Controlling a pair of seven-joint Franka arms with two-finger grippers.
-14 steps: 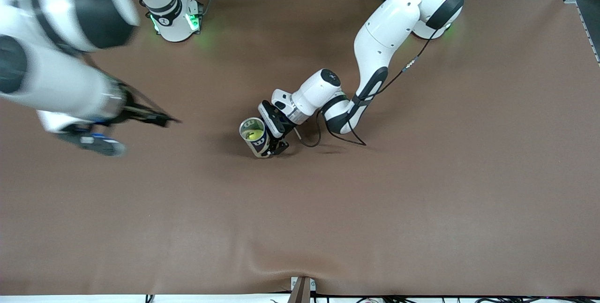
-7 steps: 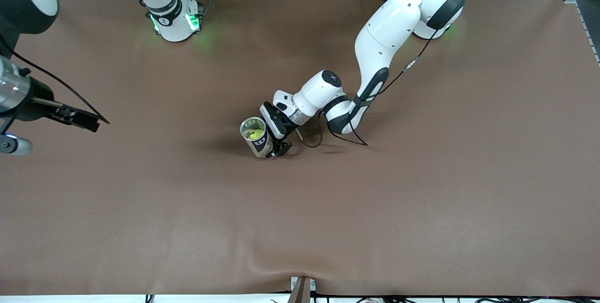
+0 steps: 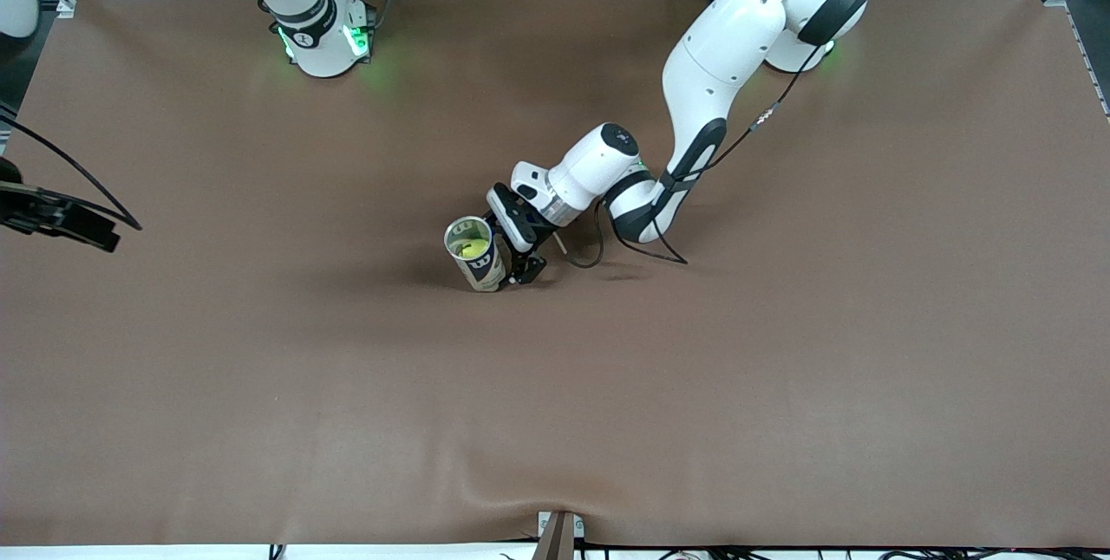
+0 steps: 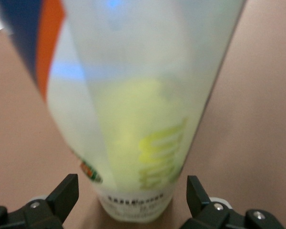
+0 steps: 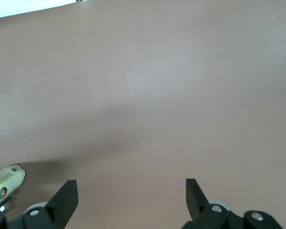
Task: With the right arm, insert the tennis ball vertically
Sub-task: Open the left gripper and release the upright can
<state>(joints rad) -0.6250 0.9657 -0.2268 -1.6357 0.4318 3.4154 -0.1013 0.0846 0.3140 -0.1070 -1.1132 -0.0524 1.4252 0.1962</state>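
Standing upright mid-table, the can (image 3: 476, 253) already holds the ball (image 3: 471, 250); insertion looks done. Left tool (image 3: 520, 261) straddles the can base, spread, not gripping. Right tool (image 5: 128, 202) spread, empty, over the right arm's table end.

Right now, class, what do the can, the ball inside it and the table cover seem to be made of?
Can: probably clear plastic with a printed label; the ball shows through its wall in the left wrist view.
Ball: yellow-green and matt, likely felt-covered rubber, though no nap is visible.
Table cover: brown, matt, probably fabric or a soft mat; it puckers at the edge nearest the front camera.
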